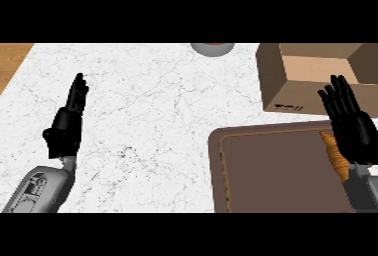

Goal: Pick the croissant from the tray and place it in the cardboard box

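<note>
A brown tray (273, 170) lies at the lower right of the white marble counter. The orange-brown croissant (336, 156) rests near the tray's right side, mostly hidden behind my right hand (353, 127). That hand hangs over it with fingers straight and pointing up, open and holding nothing. An open cardboard box (314, 75) stands just beyond the tray at the upper right, its inside bare. My left hand (68, 125) rests at the left of the counter, seen edge-on, fingers straight and up, far from tray and box.
A grey round object (212, 48) pokes in at the counter's far edge, left of the box. A wooden strip (13, 60) borders the counter's upper left. Bare marble (155, 115) spreads between my left hand and the tray.
</note>
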`<action>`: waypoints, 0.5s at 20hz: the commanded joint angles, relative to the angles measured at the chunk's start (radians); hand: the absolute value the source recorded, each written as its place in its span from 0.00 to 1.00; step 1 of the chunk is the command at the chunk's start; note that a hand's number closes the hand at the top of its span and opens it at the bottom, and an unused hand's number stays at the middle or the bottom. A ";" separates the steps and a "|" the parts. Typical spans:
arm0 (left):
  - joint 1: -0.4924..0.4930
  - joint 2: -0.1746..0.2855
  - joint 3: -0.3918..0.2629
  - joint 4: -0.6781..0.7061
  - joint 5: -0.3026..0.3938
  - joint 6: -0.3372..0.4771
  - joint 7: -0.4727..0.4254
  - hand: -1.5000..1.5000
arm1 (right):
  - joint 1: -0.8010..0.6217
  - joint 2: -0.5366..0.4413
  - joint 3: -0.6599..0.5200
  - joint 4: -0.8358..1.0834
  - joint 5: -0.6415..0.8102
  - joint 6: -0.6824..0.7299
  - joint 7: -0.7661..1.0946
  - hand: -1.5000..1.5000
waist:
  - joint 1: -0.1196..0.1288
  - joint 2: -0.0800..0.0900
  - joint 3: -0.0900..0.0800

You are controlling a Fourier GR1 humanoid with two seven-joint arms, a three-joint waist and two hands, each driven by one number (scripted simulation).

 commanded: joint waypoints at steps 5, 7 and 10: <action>0.003 -0.007 -0.136 -0.044 -0.022 -0.148 0.064 0.50 | 0.201 -0.020 -0.038 0.013 -0.030 -0.057 0.161 0.00 | -0.052 -0.003 0.004; 0.025 -0.015 -0.102 -0.020 0.001 -0.122 0.068 0.50 | 0.060 0.122 -0.278 -0.104 -0.191 -0.212 -0.072 0.00 | -0.191 -0.082 0.036; 0.032 -0.009 -0.164 -0.051 0.004 -0.201 0.075 0.50 | 0.301 -0.247 -0.009 0.038 0.354 -0.194 0.047 0.00 | -0.065 0.006 -0.004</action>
